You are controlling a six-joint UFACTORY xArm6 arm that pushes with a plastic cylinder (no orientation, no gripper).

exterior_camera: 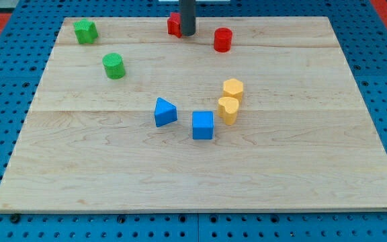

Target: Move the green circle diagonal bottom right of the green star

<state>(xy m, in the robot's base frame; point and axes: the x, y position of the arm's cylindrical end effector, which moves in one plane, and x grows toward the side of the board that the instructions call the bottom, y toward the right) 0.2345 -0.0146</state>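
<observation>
Green circle block [113,66] sits near wooden board's [200,181] upper left, just below-right of green star block [84,31]; my tip [188,33], a bare gripperless rod, touches red block [173,24] at the view's top

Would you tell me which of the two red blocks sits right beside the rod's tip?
The partly hidden red block, touching my tip on its left; the red cylinder stands apart to the right.

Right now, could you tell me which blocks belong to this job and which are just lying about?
For the job: green circle block, green star block, my tip.
Lying about: two red blocks, blue triangular block, blue cube, two yellow blocks.
</observation>
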